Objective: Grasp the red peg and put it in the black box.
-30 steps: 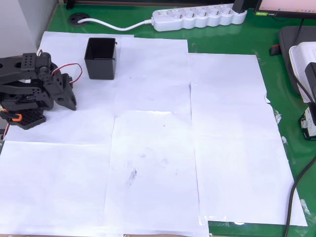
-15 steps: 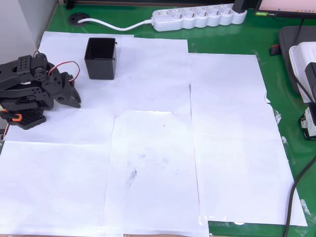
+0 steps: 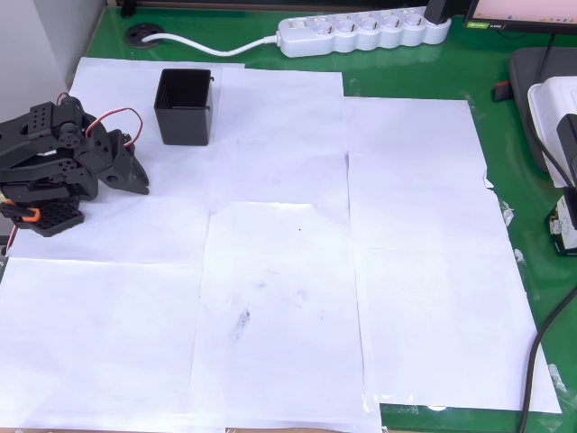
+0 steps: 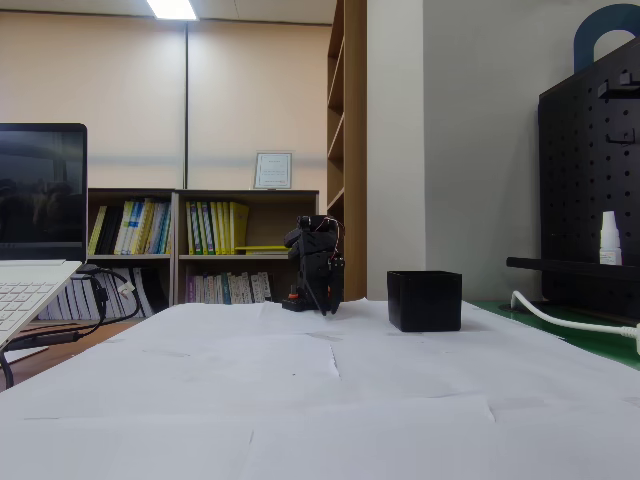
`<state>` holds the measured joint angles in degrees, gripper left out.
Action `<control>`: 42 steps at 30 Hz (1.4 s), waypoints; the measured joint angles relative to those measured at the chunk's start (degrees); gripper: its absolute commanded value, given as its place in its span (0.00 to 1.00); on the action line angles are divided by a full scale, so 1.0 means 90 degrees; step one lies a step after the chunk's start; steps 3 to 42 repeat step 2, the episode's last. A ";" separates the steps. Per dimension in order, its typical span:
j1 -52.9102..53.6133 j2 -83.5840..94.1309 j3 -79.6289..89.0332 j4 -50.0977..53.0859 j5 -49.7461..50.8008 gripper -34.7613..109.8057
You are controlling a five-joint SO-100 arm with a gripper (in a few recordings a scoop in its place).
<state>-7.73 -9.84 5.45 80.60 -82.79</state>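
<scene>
Swung slightly rightward since earlier: claw (image 3: 135, 178), opening impossible to judge, beside black box (image 3: 185, 105). Red peg unseen; presumably light, slippery, best pinched at stem.

— Inspector: Colour and build of the arm (image 3: 63, 158)?

— Assistant: Matt black plastic throughout, made of blocky jointed segments. The overhead view shows rows of small round holes on the upper housings and on a perforated plate at the base.

— Inspector: Cabling?

— Assistant: A thin red wire (image 3: 126, 117) loops out above the arm; the colours of any strands beside it cannot be told.

— Inspector: Markings?

— Assistant: One orange clip (image 3: 25, 214) near the base. In the fixed view the arm (image 4: 316, 264) reads as a dark block; finer detail cannot be made out.
</scene>
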 measured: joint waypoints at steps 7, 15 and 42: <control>0.0000 0.0000 0.0000 0.0000 0.0000 0.24; 0.0000 0.0000 0.0000 0.0000 0.0000 0.24; 0.0000 0.0000 0.0000 0.0000 0.0000 0.24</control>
